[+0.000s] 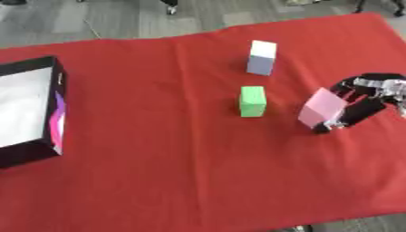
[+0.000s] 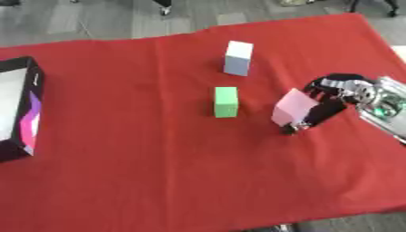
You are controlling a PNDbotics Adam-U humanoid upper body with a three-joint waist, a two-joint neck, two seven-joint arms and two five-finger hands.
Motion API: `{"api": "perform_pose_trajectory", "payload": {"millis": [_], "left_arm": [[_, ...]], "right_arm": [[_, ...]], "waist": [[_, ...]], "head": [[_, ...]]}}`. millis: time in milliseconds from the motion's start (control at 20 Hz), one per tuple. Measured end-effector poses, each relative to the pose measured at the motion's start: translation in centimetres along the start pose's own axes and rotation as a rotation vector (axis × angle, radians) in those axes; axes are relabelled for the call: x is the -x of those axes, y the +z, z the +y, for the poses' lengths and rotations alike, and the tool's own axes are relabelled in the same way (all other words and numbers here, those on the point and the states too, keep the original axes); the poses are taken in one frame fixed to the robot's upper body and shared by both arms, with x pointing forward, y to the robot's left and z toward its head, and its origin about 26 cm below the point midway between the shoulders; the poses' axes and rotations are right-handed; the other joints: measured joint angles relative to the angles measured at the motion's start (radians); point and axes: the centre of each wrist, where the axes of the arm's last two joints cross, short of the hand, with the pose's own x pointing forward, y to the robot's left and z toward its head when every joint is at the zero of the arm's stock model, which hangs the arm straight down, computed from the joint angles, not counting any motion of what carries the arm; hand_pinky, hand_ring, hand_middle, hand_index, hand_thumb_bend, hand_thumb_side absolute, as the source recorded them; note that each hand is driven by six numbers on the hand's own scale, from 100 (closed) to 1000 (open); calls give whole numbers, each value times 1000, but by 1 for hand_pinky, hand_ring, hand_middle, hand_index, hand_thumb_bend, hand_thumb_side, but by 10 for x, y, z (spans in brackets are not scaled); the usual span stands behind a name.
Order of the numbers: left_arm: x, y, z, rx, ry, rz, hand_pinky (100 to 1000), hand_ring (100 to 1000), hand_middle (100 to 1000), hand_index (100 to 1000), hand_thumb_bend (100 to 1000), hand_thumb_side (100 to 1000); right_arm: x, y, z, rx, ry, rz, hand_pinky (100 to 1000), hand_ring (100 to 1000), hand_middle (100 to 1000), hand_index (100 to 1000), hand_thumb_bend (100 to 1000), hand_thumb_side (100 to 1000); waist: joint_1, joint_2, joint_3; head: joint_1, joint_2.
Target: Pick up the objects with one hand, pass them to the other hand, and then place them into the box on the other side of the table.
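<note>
A pink block (image 1: 321, 108) stands tilted at the right of the red cloth, and my right hand (image 1: 358, 102) is curled round it from the right side. Left of it a green block (image 1: 252, 101) stands upright on the cloth. Farther back stands a white and pale blue block (image 1: 261, 57). The black box (image 1: 56, 105) with a white floor and a pink pattern on its outer wall sits at the left edge of the table. My left hand shows in neither view.
The red cloth (image 1: 174, 172) covers the table, with a wide bare stretch between the box and the blocks. Grey floor lies beyond the far edge (image 1: 119, 18).
</note>
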Motion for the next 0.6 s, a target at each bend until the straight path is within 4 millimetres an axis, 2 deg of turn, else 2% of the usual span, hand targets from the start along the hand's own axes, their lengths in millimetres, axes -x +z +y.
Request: {"api": "perform_pose_trajectory", "payload": {"millis": [250,400,600], "left_arm": [[1,1,0,-1,3,3,845,858,844,896,498,756],[2,1,0,-2,6,7,845,858,844,896,497,756],[2,1,0,-1,8,6,845,858,844,896,497,756]], "right_arm": [[5,-10,6,-6,-16,36,896,886,817,885,721,336],[6,-13,8,-11,-22,50,884,876,693,789,659,289],[4,-13,6,1,-43,67,868,824,594,714,572,191]], "waist": [[1,6,2],[1,8,2],[2,9,2]], "head": [[0,0],[0,0],[0,0]]}}
